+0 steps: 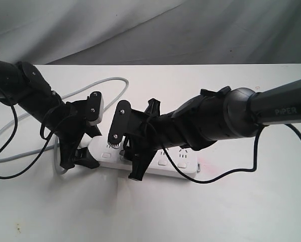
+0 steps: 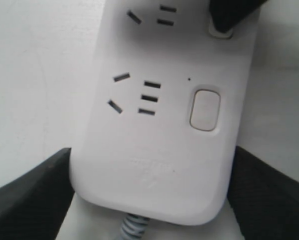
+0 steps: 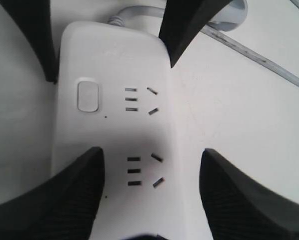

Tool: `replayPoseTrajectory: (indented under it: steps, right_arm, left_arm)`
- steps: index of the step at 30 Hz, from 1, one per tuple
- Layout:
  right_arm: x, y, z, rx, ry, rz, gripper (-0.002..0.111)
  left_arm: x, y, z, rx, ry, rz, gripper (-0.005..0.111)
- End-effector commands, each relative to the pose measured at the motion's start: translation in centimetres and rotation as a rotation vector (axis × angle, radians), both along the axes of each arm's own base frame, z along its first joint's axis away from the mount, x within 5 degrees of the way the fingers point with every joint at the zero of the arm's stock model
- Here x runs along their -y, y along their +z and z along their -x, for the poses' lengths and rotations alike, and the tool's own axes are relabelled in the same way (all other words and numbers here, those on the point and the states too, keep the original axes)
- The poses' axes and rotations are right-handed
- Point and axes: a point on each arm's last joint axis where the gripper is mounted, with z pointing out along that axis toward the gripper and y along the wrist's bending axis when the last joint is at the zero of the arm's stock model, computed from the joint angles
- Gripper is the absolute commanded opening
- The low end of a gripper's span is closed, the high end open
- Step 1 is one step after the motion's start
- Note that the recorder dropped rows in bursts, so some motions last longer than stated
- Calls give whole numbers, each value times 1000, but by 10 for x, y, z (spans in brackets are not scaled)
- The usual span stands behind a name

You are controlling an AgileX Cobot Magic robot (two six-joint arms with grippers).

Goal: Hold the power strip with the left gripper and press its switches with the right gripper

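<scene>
The white power strip [image 1: 175,162] lies flat on the white table, its cord end toward the left. My left gripper [image 1: 82,151] is shut on that end, with a black finger [image 2: 32,202] against each long side of the power strip [image 2: 159,150]. The first of the switches [image 2: 205,109] shows unpressed beside its socket. My right gripper [image 1: 126,157] hangs open over the strip. One right finger [image 3: 64,200] rests on the button row where the second switch lies hidden; the other [image 3: 239,200] stands over bare table. The power strip [image 3: 114,65] and first switch [image 3: 87,96] lie ahead of it.
The strip's grey cord [image 1: 110,80] loops across the table behind the left arm and also shows as the cord [image 3: 259,57]. Loose black cables [image 1: 19,169] hang from both arms. A grey cloth backdrop [image 1: 150,25] rises past the table's far edge.
</scene>
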Motion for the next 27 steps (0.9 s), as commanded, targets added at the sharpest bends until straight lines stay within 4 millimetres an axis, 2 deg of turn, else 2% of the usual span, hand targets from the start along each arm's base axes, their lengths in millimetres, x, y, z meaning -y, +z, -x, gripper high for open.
replayPoseTrajectory:
  steps: [1,5,15,19,22,27]
  right_arm:
    - [0,-11,3,-29,24,13,54]
    - [1,-13,4,-37,26,15,54]
    - [3,-43,11,-119,38,46,54]
    - [3,-44,12,-122,38,48,54]
    - [3,-31,9,-86,29,36,54]
    - [4,10,6,18,9,0,54]
  left_arm:
    - [2,0,0,-5,1,5,73]
    - [2,0,0,-6,2,5,73]
    - [2,0,0,-4,3,4,73]
    - [2,0,-1,-2,2,3,73]
    - [2,0,-1,-2,2,3,73]
    - [2,0,-1,-2,2,3,73]
